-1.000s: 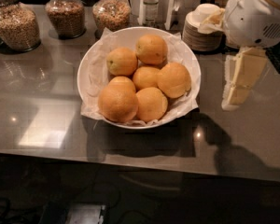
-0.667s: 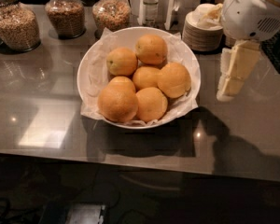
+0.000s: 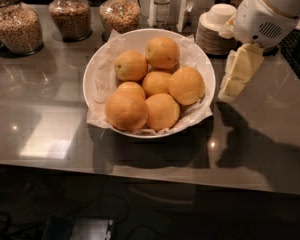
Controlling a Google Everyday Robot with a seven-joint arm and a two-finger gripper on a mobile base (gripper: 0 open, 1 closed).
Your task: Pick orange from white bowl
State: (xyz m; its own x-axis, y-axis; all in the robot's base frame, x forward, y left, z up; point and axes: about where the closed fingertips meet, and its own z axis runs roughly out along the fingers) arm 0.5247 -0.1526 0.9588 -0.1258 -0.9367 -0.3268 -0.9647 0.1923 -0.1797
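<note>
The white bowl (image 3: pixel 97 66), wide and lined with crinkled white paper, sits on the grey counter and holds several oranges in a pile. A large orange (image 3: pixel 186 85) lies on the pile's right side, closest to the gripper. Another large one (image 3: pixel 126 110) lies at the front left. My gripper (image 3: pixel 232 87) hangs from the white arm just right of the bowl's rim, pointing down, above the counter. It holds nothing and touches neither the bowl nor the fruit.
Three glass jars of grain (image 3: pixel 70 16) stand along the back left. A bottle (image 3: pixel 161 4) stands behind the bowl. A stack of small white bowls (image 3: pixel 215 29) sits at the back right, behind the gripper. The counter's front edge (image 3: pixel 140 171) runs below the bowl.
The gripper has moved left and slightly down, from further right of the bowl to close beside its right rim. The bowl and the oranges have not moved.
</note>
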